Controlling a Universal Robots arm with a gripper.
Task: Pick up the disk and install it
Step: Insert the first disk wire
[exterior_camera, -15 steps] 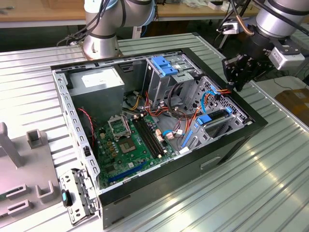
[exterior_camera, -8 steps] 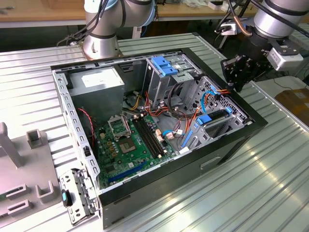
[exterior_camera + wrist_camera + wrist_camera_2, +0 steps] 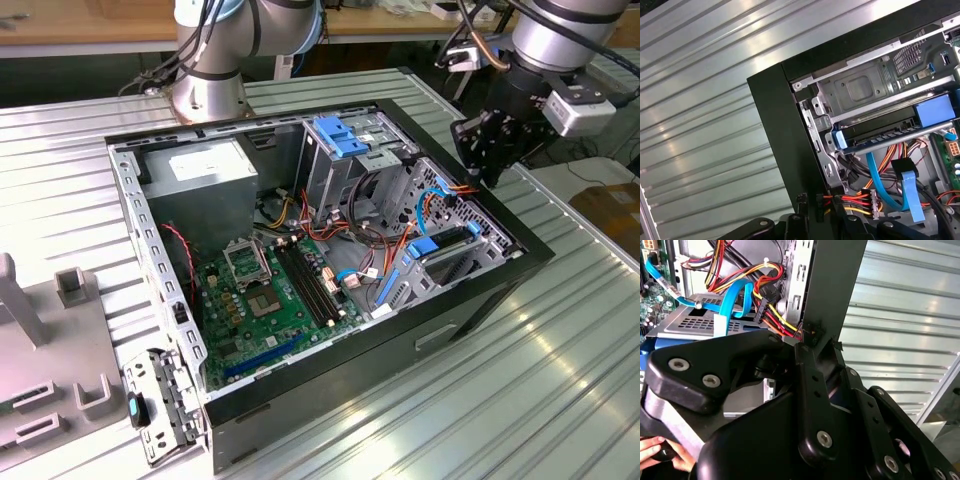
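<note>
One ribbed metal table [image 3: 560, 380], open computer case [image 3: 420, 345], gripper [image 3: 490, 175] above its edge

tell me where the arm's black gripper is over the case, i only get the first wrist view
Observer: In the exterior view the black gripper hangs over the edge of the open black computer case on the exterior view's right, by the drive bays.
Operator: whats in the corner opposite that
Observer: A silver-grey metal power supply box sits in the far corner, on the exterior view's left.
Operator: and where does the arm stand
Observer: The arm's silver base stands on the ribbed metal table, just behind the case's far wall.
</note>
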